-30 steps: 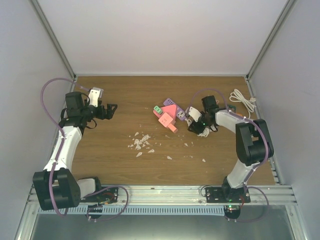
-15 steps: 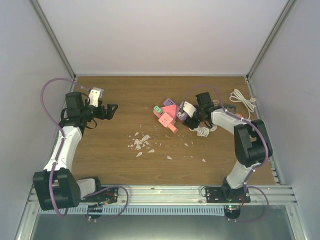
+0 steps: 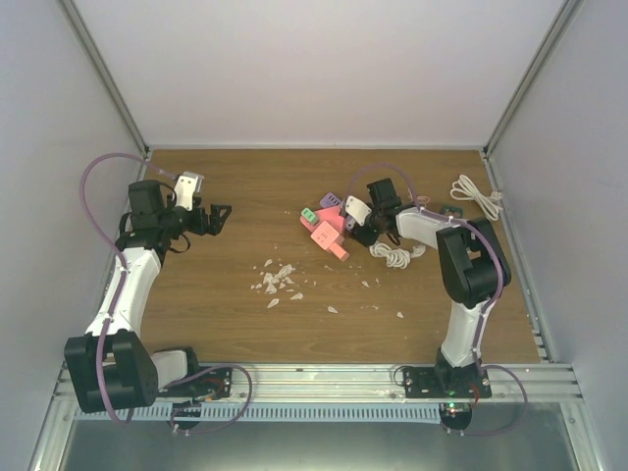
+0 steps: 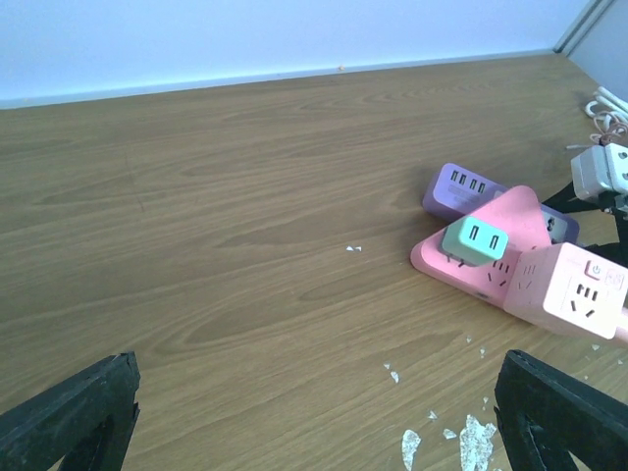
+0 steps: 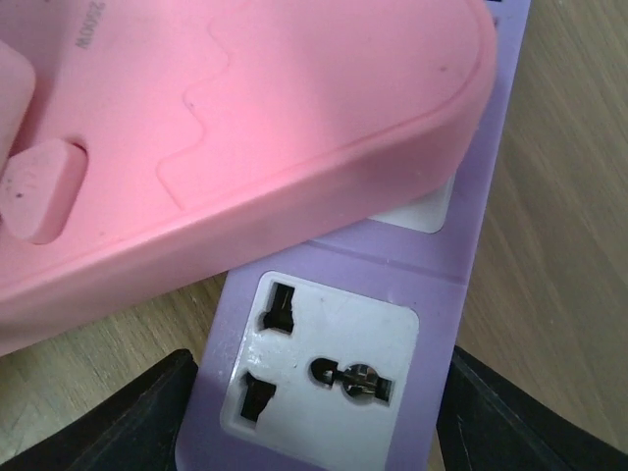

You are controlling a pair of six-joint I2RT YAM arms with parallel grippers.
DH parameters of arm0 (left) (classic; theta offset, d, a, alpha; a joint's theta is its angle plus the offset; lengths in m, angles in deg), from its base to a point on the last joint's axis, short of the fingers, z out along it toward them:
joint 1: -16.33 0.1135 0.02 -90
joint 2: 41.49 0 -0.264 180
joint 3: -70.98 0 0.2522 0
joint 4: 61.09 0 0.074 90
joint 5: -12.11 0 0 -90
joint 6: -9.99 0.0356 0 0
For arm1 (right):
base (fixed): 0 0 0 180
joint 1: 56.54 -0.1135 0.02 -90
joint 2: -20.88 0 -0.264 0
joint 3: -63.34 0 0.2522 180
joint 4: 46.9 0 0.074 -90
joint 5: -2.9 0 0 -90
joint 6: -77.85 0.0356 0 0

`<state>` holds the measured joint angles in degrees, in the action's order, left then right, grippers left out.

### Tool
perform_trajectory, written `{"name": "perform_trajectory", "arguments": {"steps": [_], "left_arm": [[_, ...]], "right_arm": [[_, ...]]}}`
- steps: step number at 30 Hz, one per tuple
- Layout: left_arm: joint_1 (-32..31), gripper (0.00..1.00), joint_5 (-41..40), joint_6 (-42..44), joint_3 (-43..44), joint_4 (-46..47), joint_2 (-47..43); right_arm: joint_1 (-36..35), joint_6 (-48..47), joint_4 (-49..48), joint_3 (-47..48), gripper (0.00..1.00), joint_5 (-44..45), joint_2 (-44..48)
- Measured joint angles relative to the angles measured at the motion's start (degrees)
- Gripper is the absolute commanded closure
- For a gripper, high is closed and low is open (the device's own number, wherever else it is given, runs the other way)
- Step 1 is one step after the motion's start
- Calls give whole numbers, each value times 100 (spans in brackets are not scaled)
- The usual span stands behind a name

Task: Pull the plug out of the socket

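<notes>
**Claw Lined Up on the Wrong Strip?**

From above: shows the right gripper (image 3: 358, 231) reaching in at the right side of a small heap of power blocks in mid-table, with the left gripper (image 3: 212, 218) well apart at the left. Places the socket (image 3: 323, 235), a short orange-pink block, on the near side of the heap. Sets the green plug (image 3: 309, 215) just beside it to the far left and the purple strip (image 3: 332, 202) along the far edge. Takes in a coiled white cord (image 3: 392, 256) near the right gripper and white crumbs (image 3: 278, 278) scattered nearer.

From the left wrist: shows fingers (image 4: 69, 412) spread wide, with nothing between them but bare table (image 4: 196, 245). Catches the plug standing on the pink heap just beside the socket (cannot tell which pink body it is seated in).

From the right wrist: looks down on a pink body (image 5: 245, 128) lying across the purple strip. Shows black fingers (image 5: 128, 422) held wide to either side of the strip's end, gripping nothing.

Looks risky from here. Closing now would likely take the purple strip, not the plug. Could also drag the whole loose heap on any pull, with nothing pinning the socket.
</notes>
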<state>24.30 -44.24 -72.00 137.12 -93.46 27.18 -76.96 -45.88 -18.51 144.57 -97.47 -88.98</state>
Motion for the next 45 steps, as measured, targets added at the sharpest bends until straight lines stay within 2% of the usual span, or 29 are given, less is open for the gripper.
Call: {"name": "perform_trajectory", "arguments": {"steps": [8, 16, 23, 30, 34, 37, 43, 45], "left_arm": [[0, 1, -7, 59, -24, 0, 0], [0, 1, -2, 313, -26, -7, -9], [0, 1, 195, 772, -131, -138, -79], [-9, 1, 1056, 2011, -245, -737, -289], [-83, 1, 1624, 2953, -387, -1202, -577], [-188, 1, 1915, 3582, -505, -1517, -750], [-348, 1, 2177, 4529, -723, -1961, -883], [-422, 1, 2201, 4750, -802, -2046, -905]], "right_arm": [[-98, 9, -153, 20, 56, 85, -61], [-304, 13, -208, -70, 65, -103, -28], [-743, 87, -210, -352, 66, -398, 162], [-1167, 94, 2, -739, 66, -815, 498], [-1231, -55, 216, -855, 61, -1147, 590], [-1231, -127, 284, -859, 52, -1209, 597], [-1231, -225, 562, -839, 33, -1272, 745], [-1231, -243, 708, -767, 30, -1353, 833]]}}
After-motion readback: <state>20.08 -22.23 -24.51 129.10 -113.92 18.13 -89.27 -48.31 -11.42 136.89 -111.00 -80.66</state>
